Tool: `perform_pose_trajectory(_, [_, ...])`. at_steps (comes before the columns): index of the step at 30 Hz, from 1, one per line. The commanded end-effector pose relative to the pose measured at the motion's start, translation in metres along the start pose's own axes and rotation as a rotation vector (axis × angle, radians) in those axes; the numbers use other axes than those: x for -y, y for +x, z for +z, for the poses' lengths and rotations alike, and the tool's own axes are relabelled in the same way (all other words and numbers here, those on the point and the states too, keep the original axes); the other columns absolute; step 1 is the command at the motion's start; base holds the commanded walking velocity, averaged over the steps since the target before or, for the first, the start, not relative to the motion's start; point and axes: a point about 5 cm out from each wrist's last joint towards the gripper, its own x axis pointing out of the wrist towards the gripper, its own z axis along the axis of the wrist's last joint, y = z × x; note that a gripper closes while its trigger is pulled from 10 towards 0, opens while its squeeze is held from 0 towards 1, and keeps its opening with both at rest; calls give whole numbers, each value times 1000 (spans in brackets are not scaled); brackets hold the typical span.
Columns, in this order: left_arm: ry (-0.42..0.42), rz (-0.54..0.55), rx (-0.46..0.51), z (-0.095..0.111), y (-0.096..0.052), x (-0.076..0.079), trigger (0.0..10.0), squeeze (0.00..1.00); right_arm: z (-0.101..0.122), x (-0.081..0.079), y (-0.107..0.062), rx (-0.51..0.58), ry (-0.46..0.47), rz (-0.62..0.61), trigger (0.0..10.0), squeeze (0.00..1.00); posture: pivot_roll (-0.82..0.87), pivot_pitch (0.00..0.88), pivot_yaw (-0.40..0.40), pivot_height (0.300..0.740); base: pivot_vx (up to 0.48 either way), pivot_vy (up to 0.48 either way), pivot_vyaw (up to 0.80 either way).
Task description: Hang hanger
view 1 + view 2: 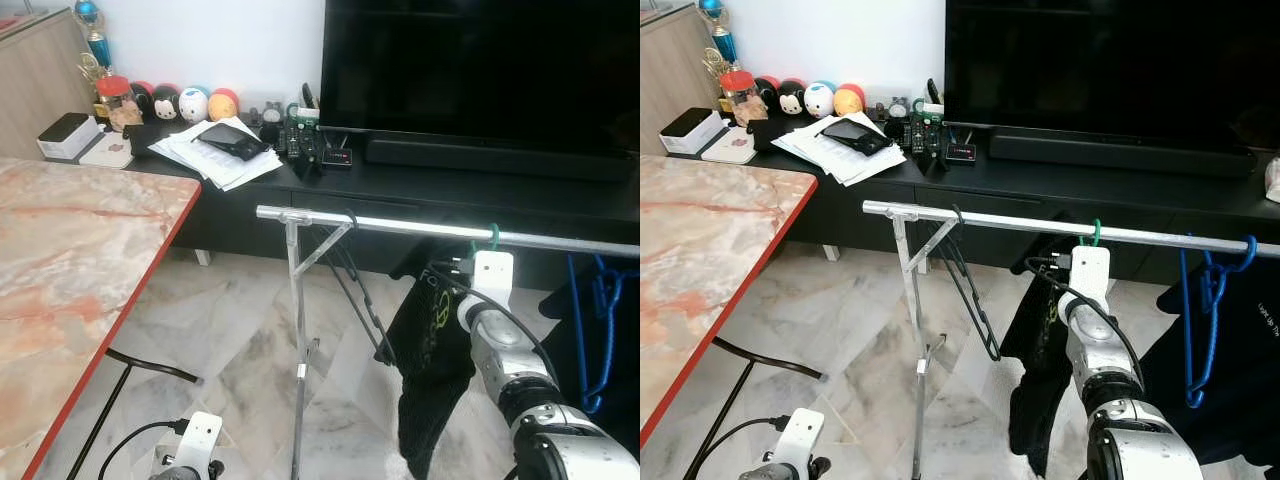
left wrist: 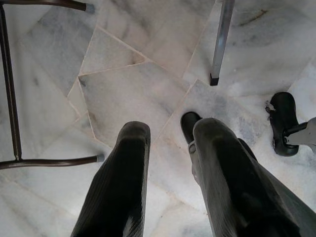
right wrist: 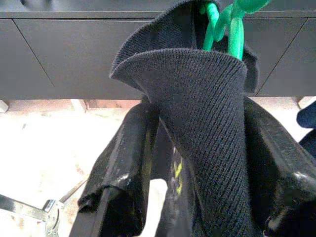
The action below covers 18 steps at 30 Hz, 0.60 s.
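A green hanger (image 1: 492, 237) sits with its hook over the silver clothes rail (image 1: 400, 226), and a black garment (image 1: 430, 370) hangs from it. My right gripper (image 3: 197, 123) is raised just under the rail at the garment's collar (image 3: 197, 94). Its fingers (image 3: 123, 163) stand wide apart on either side of the knit collar, and the fabric fills the gap between them. The green hook (image 3: 236, 29) rises just beyond the collar. My left gripper (image 2: 170, 131) hangs low over the marble floor, open and holding nothing.
An empty black hanger (image 1: 355, 280) hangs left of the green one and a blue hanger (image 1: 590, 320) at the rail's right end. The rail's stand (image 1: 297, 340) is in front. A marble table (image 1: 80, 260) lies left, and a black TV console (image 1: 450, 185) behind.
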Motion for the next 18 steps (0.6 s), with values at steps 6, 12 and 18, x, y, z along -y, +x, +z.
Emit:
perform_pose_trajectory(6, [4, -8, -10, -4, -1, 0, 10000, 0, -4, 2, 0, -15, 22, -5, 0, 0, -66, 0, -32, 740, 0, 0, 0])
perform_pose_trajectory(12, [7, -8, -11, -4, -1, 0, 10000, 0, -3, 1, 0, -9, 21, -5, 0, 0, -68, 0, -32, 740, 0, 0, 0])
perform_pose_trajectory(18, [9, -9, -9, -4, -1, 0, 10000, 0, 0, 1, 1, 3, 14, -6, 0, 0, -69, 0, -33, 740, 0, 0, 0])
